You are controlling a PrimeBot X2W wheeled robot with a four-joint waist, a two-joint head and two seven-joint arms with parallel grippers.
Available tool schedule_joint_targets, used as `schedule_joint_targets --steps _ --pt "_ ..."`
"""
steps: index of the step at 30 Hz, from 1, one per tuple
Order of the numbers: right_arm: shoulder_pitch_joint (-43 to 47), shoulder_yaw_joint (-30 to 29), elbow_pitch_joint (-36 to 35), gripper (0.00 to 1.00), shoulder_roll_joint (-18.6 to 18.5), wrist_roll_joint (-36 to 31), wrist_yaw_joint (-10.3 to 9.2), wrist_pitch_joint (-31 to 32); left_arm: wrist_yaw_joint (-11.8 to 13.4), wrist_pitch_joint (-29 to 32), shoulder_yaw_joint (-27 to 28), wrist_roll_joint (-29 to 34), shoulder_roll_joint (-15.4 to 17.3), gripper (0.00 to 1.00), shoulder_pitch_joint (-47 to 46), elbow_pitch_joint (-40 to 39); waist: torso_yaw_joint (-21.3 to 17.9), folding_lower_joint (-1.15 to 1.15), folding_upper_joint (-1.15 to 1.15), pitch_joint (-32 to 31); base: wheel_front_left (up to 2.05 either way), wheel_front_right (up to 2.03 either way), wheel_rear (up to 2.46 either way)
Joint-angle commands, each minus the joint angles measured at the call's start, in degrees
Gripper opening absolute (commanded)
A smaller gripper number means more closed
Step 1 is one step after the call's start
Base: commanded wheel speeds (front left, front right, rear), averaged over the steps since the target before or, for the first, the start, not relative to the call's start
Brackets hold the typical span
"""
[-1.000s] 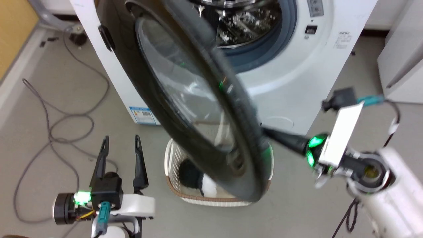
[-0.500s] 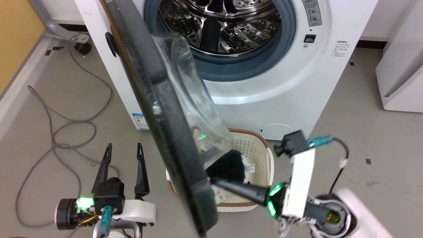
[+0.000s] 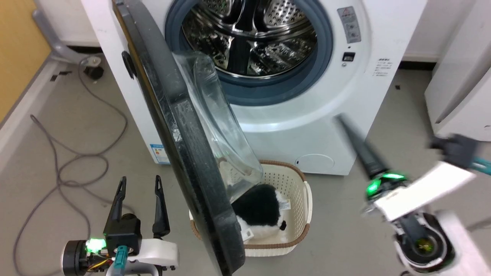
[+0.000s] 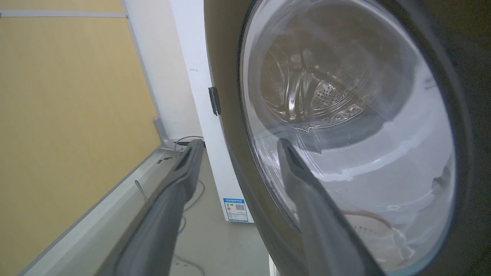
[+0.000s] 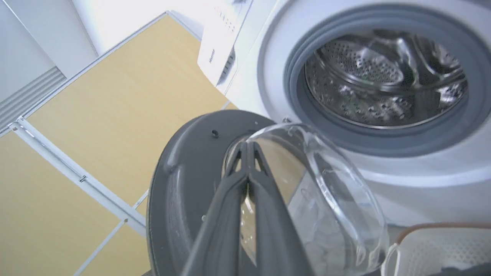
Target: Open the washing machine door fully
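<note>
Well, found the washing machine door hanging open, edge-on down centre-left of frame; spotted left gripper spread empty at lower left, right gripper pinched shut mid-right, clear of it.

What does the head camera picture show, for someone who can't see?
The washing machine door stands open, edge-on, baring the steel drum. A white basket sits on the floor below it. The left claw is open, the right claw shut, both off the door.
</note>
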Motion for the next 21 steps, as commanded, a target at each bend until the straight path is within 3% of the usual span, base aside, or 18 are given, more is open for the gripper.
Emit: schedule_joint_targets --steps 1,5,7,9,16,21 --pt "1.4 -0.7 -0.8 0.0 -1.4 -3.9 0.06 -5.7 0.1 -0.3 0.3 -0.3 -0.1 1.0 0.8 0.0 -0.5 0.01 0.0 -0.7 0.0 0.0 0.0" --pt "2.5 -0.5 0.4 0.0 -6.2 -16.0 0.06 -18.1 0.1 -0.3 0.8 -0.3 0.0 1.0 1.5 -0.1 -1.3 0.01 0.0 -1.7 0.0 0.0 0.0" --pt "3.1 -1.1 2.2 0.0 -8.2 -24.7 0.06 -21.0 0.1 -0.3 1.0 -0.3 0.1 1.0 1.9 -0.1 -1.7 0.01 0.0 -2.2 0.0 0.0 0.0" --pt "4.3 -3.5 3.1 0.0 -7.7 -33.4 0.06 -21.7 0.1 -0.3 1.3 -0.3 0.2 1.0 2.2 -0.2 -2.0 0.01 0.0 -2.6 0.0 0.0 0.0" --pt "12.5 -15.9 -3.4 0.0 2.2 -57.1 0.06 -21.8 0.1 -0.3 2.2 -0.3 0.3 1.0 3.3 -0.8 -3.1 0.01 0.0 -2.9 0.0 0.0 0.0" --pt "18.6 -19.9 -3.3 0.0 7.0 -65.5 0.06 -21.8 -0.1 -0.3 2.2 -0.1 0.2 1.0 3.5 -0.7 -3.4 0.01 0.0 -3.2 0.0 0.0 0.0"
